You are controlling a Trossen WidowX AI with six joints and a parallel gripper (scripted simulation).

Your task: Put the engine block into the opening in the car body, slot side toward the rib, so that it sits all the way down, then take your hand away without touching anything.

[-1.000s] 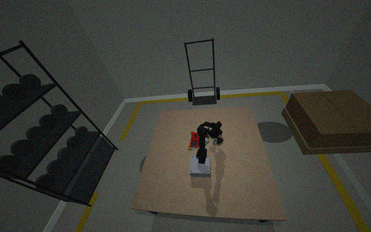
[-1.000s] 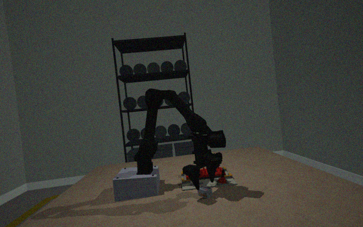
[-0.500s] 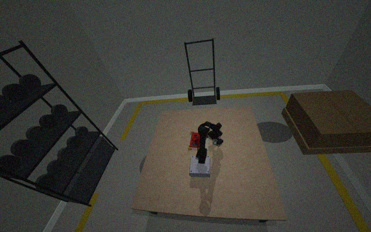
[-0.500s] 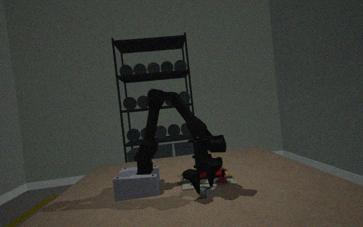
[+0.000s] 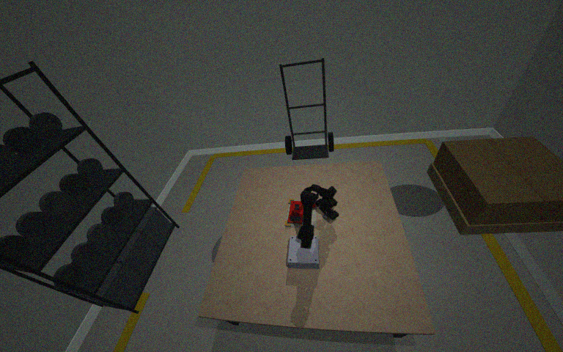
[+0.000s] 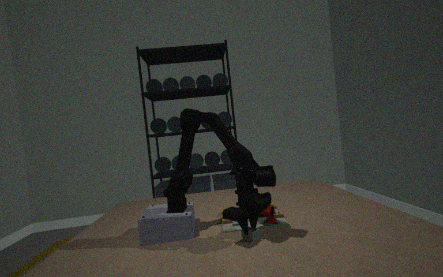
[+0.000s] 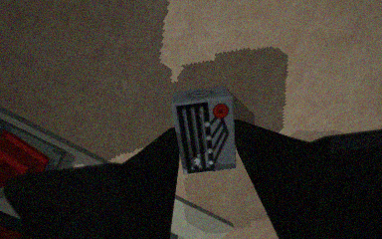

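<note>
The engine block [image 6: 250,234] [image 7: 219,141] is a small grey block with dark slots and a red round spot on its top. It stands on the table, upright as far as I can tell. My gripper [image 6: 249,230] [image 7: 204,129] is shut on it, one finger on each side. In the top view the arm hides the block. The car body is the red part [image 5: 295,210] in a pale and yellow tray, left of the arm in the top view and behind the gripper in the exterior view. Its opening and rib cannot be made out.
The red piece [image 6: 271,219] stands on the pale tray edge [image 6: 229,227], close behind the gripper. The arm's pale base box [image 5: 303,253] [image 6: 166,228] stands on the table [image 5: 357,273]. A rack of round things, a hand truck and a wooden box stand beyond the table.
</note>
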